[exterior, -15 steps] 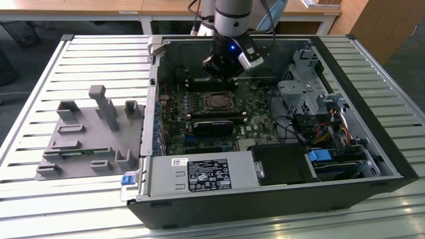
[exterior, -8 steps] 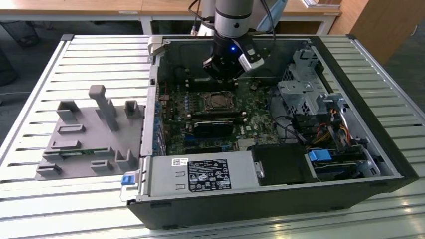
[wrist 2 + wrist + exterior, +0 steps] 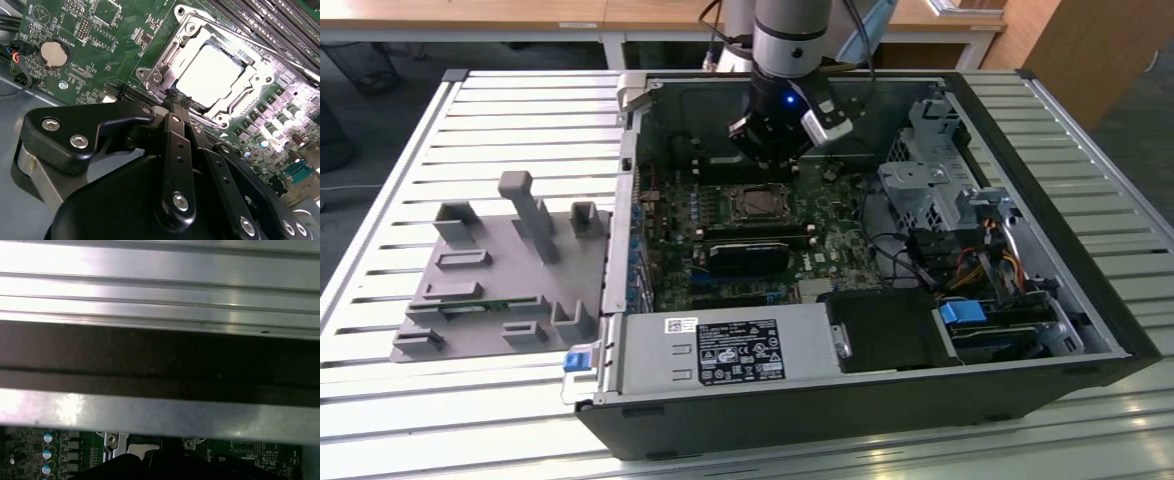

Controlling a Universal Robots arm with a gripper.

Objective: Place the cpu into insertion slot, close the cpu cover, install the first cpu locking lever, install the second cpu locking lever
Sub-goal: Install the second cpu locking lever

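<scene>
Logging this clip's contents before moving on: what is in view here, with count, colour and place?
cpu: one, silver-grey, seated in the socket on the board.
cover: one, silvery frame, closed down around the cpu.
motherboard: one, green, on the floor of the open case.
coin cell: one, silver, on the board away from the socket.
case: one, black, lying open on the slatted table.
power supply: one, grey with a black label, along the case's near edge.
fixture: one, grey, on the table at the exterior view's left of the case.
table: one, silver slats, under everything.
end effector: one, black, fingers together, tips at the socket's edge.
</scene>
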